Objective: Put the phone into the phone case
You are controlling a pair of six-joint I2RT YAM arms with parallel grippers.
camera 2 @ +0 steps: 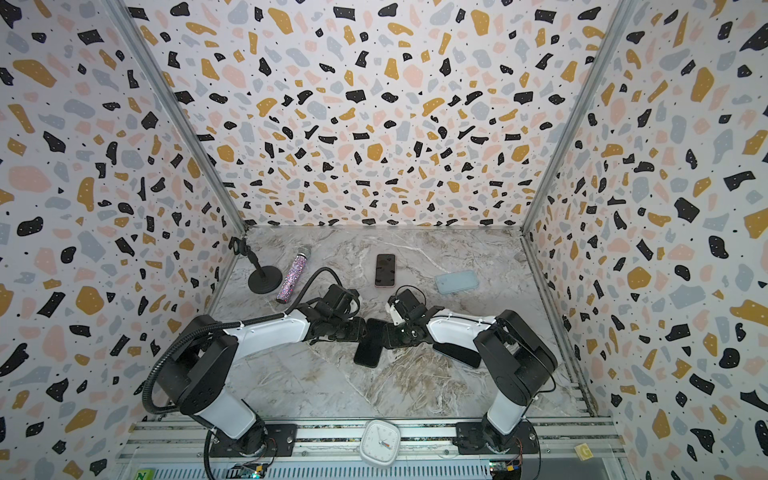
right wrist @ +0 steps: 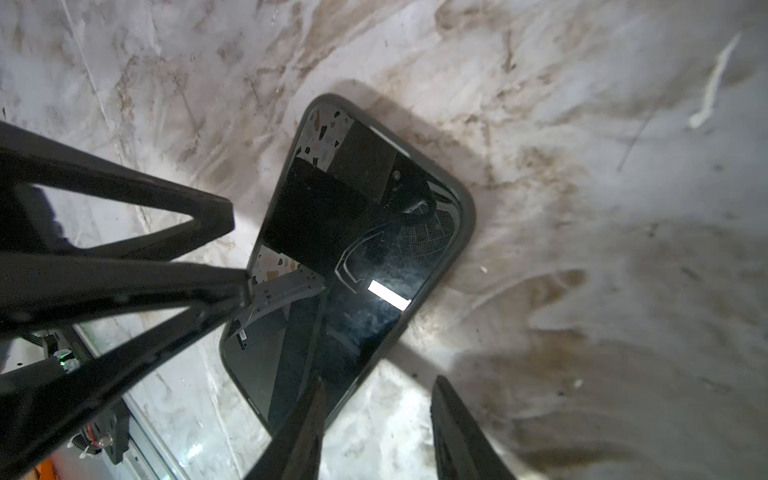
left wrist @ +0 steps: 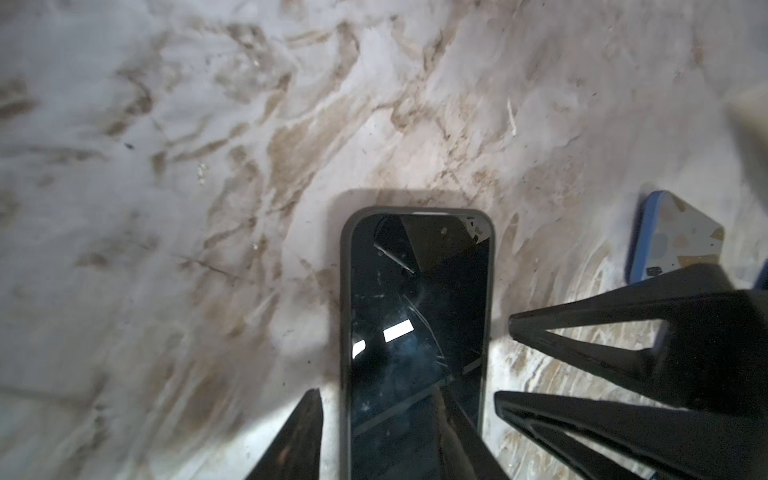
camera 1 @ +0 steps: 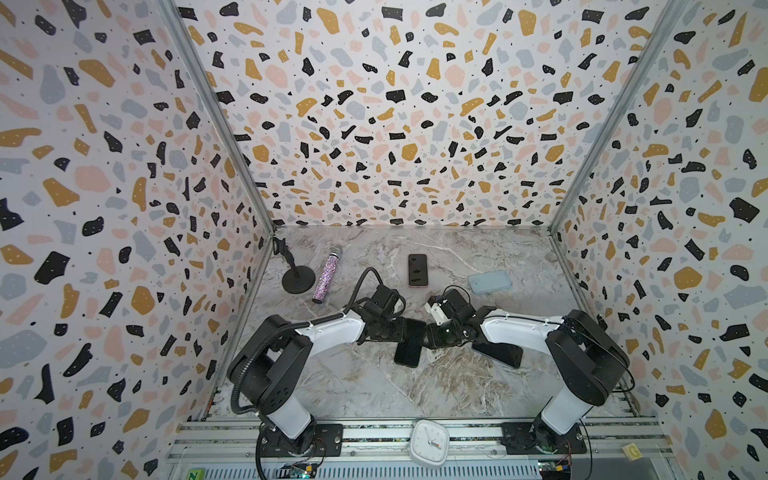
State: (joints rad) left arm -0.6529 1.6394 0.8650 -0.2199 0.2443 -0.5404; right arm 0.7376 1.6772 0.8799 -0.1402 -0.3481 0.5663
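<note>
A black phone point(camera 1: 409, 344) lies screen up on the marble table, near the middle. A dark grey phone case point(left wrist: 344, 291) rims it all round. Both grippers meet over its far end. My left gripper point(left wrist: 380, 395) is open: one finger is over the table beside the phone's long edge, the other above the screen. My right gripper point(right wrist: 379, 381) is open too, one finger over a corner of the phone point(right wrist: 353, 249) and the other over bare table. In the right wrist view, one of the left gripper's fingertips point(right wrist: 243, 286) is at the phone's edge.
A dark phone with a blue rim point(camera 1: 498, 353) lies partly under the right arm. Farther back are a pink-edged phone point(camera 1: 417, 270), a light blue case point(camera 1: 489, 281), a glitter microphone point(camera 1: 327, 275) and a black stand point(camera 1: 297, 278). A white clock point(camera 1: 430, 441) sits on the front rail.
</note>
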